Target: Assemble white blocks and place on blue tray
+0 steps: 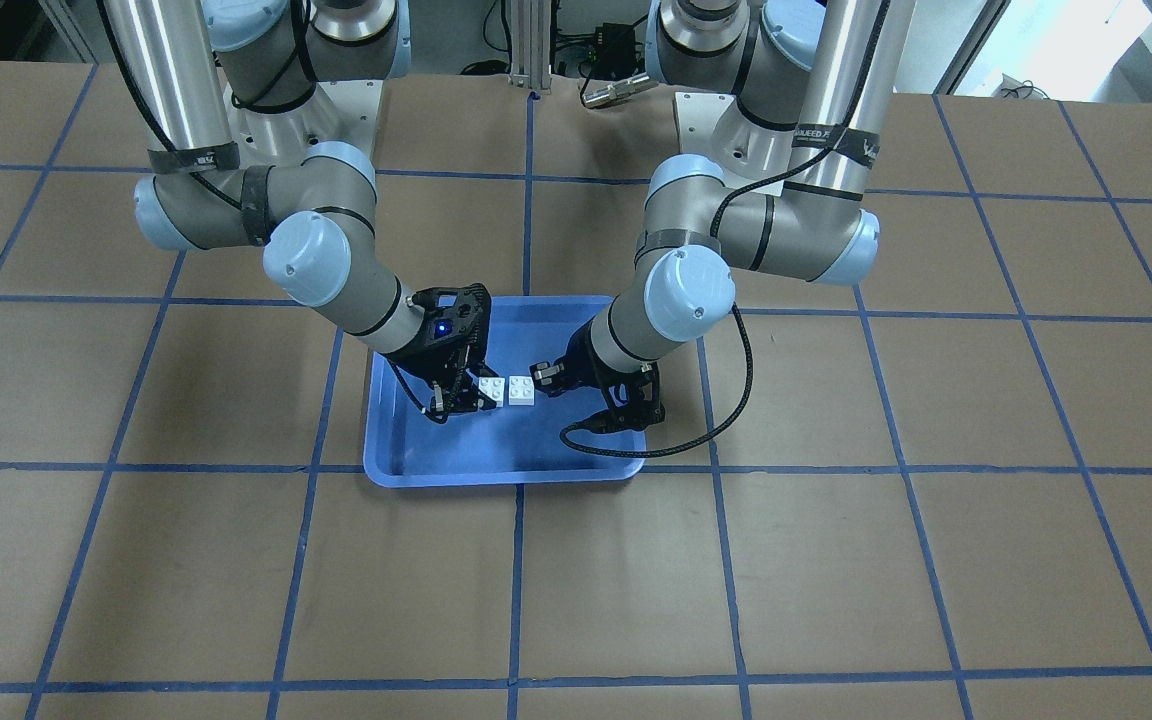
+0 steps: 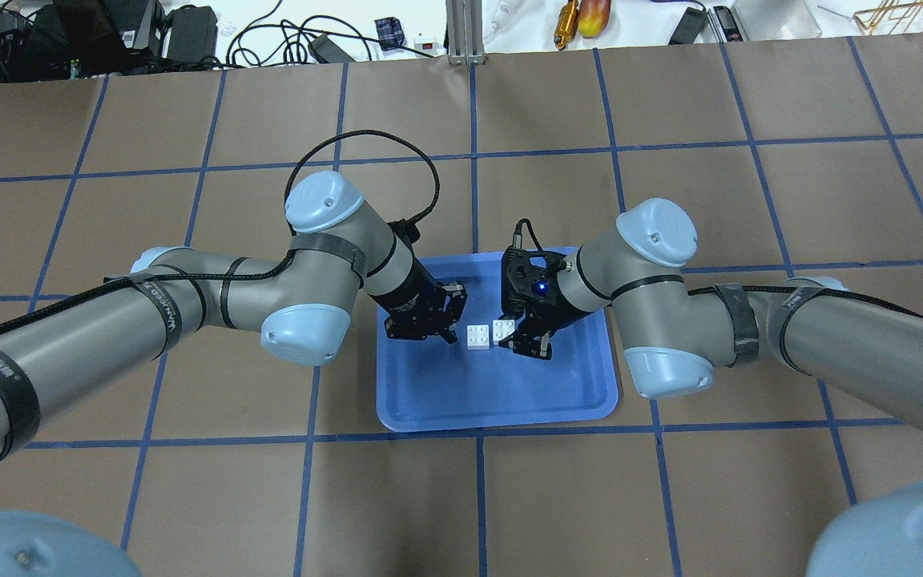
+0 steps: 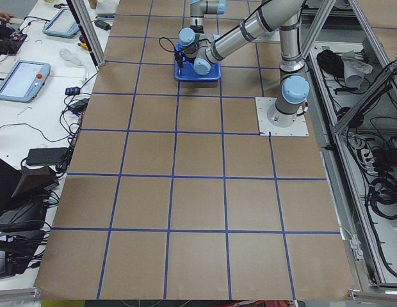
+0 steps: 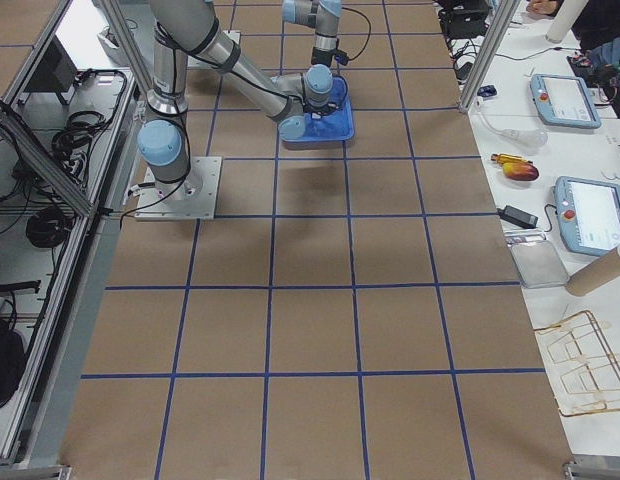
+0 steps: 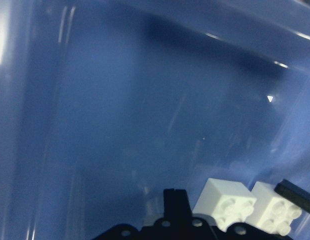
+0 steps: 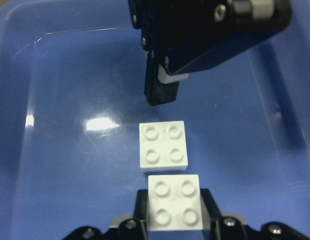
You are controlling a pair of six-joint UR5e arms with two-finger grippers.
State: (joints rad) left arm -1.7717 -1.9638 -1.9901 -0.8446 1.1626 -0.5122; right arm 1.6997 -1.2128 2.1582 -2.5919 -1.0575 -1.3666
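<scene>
The blue tray (image 1: 496,478) lies mid-table, also in the overhead view (image 2: 501,417). Two white blocks sit side by side over it with a thin gap between them. My right gripper (image 6: 174,212) is shut on one white block (image 6: 174,207), also seen from above (image 2: 503,329) and from the front (image 1: 489,390). The other white block (image 6: 162,145) lies free on the tray floor, also seen from above (image 2: 478,336) and from the front (image 1: 521,392). My left gripper (image 6: 162,95) is shut and empty, just beyond the free block, tip near the tray floor (image 2: 452,332).
Brown table with blue tape grid lines surrounds the tray. The tray's raised rim (image 6: 70,30) encloses both grippers. Cables, tools and tablets lie beyond the table's far edge (image 2: 574,16). Both arms' elbows are out beyond the tray's sides.
</scene>
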